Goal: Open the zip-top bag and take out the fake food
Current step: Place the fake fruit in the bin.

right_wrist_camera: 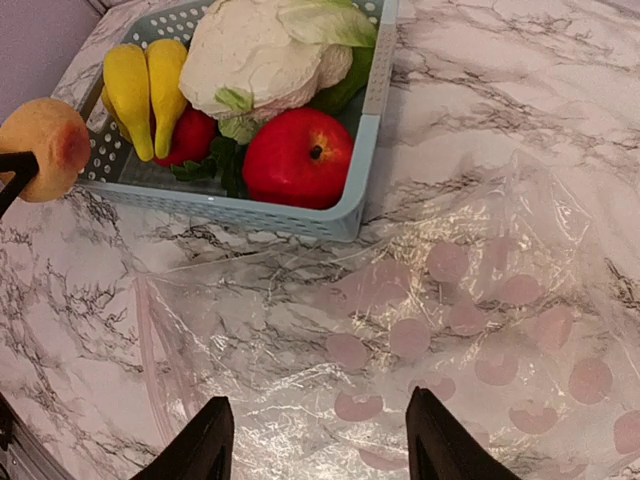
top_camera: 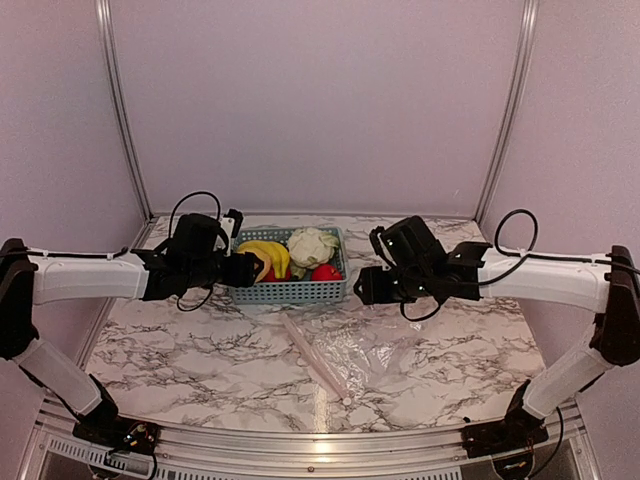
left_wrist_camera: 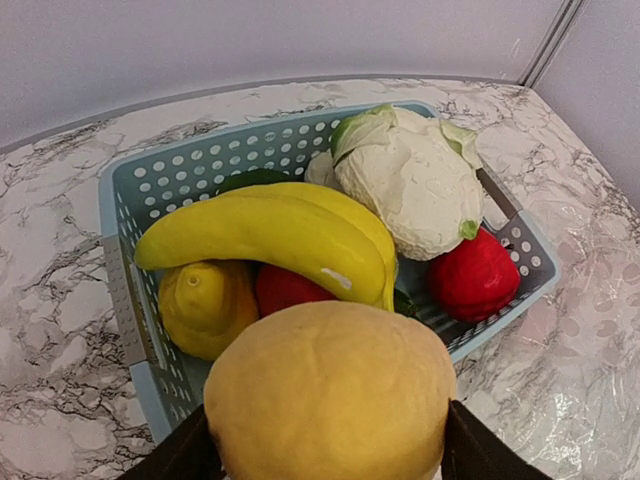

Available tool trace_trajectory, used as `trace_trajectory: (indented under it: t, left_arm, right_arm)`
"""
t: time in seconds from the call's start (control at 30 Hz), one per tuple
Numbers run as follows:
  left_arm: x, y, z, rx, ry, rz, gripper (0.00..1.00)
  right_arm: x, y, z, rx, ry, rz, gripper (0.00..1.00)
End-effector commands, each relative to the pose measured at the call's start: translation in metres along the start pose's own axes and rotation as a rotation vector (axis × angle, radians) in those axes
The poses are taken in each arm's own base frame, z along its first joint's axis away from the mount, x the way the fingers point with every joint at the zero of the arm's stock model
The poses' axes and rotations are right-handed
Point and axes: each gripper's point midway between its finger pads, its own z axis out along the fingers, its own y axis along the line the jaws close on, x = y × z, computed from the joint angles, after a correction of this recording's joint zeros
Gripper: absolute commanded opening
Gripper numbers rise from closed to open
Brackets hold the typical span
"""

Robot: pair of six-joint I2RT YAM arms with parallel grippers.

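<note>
Nearest, in front of the basket [top_camera: 290,293], the zip-top bag [top_camera: 350,355] lay flat on the marble desk [top_camera: 180,350]. It was clear and crinkled, with its pale zipper strip [top_camera: 318,368] running at a slant away from the basket's front wall. Both wrist views showed pinkish round spots [right_wrist_camera: 410,338] on the film, but only the right one showed how close the bag's edge came to that wall. There the right arm's jaws stood apart over the bag, holding nothing. At the basket's left end the left arm's jaws gripped a round peach-coloured fruit [left_wrist_camera: 330,395]; its reddish blush appeared only in the right wrist view. The rest of the fake food sat inside the basket: bananas [left_wrist_camera: 270,235], a white cauliflower [left_wrist_camera: 410,190] and a red apple [right_wrist_camera: 298,157]. A lemon [left_wrist_camera: 205,305] tucked under the bananas was plain only from the left wrist.
</note>
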Motion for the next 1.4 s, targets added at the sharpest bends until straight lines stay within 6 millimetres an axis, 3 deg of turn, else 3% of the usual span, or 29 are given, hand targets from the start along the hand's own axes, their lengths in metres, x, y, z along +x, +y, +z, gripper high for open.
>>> trace_trajectory:
  t: [0.0, 0.2, 0.47, 0.63, 0.93, 1.0, 1.2, 1.37]
  left_arm:
    - [0.007, 0.009, 0.014, -0.01, 0.052, -0.042, 0.65]
    - [0.01, 0.019, 0.031, -0.011, 0.083, -0.073, 0.65]
    - [0.011, 0.033, 0.049, -0.055, 0.116, -0.074, 0.66]
    - [0.019, 0.04, 0.054, -0.094, 0.149, -0.058, 0.73]
    - [0.01, 0.04, 0.032, -0.09, 0.108, -0.059, 0.88]
    - [0.008, 0.039, 0.027, -0.087, 0.098, -0.064, 0.98]
    - [-0.003, 0.04, 0.01, -0.092, 0.05, -0.072, 0.99]
    - [-0.014, 0.033, -0.003, -0.076, 0.006, -0.054, 0.99]
  right_arm:
    - [-0.026, 0.0, -0.022, 0.012, -0.079, 0.007, 0.6]
    - [-0.032, -0.006, -0.037, 0.025, -0.122, 0.018, 0.71]
    - [-0.033, -0.01, -0.043, 0.036, -0.134, 0.022, 0.75]
    - [-0.033, -0.01, -0.044, 0.038, -0.138, 0.02, 0.76]
    - [-0.039, -0.009, -0.045, 0.043, -0.152, 0.013, 0.81]
    - [-0.039, -0.008, -0.043, 0.044, -0.15, 0.011, 0.81]
    - [-0.042, -0.008, -0.044, 0.049, -0.158, 0.013, 0.84]
    - [-0.044, -0.01, -0.045, 0.061, -0.167, 0.023, 0.98]
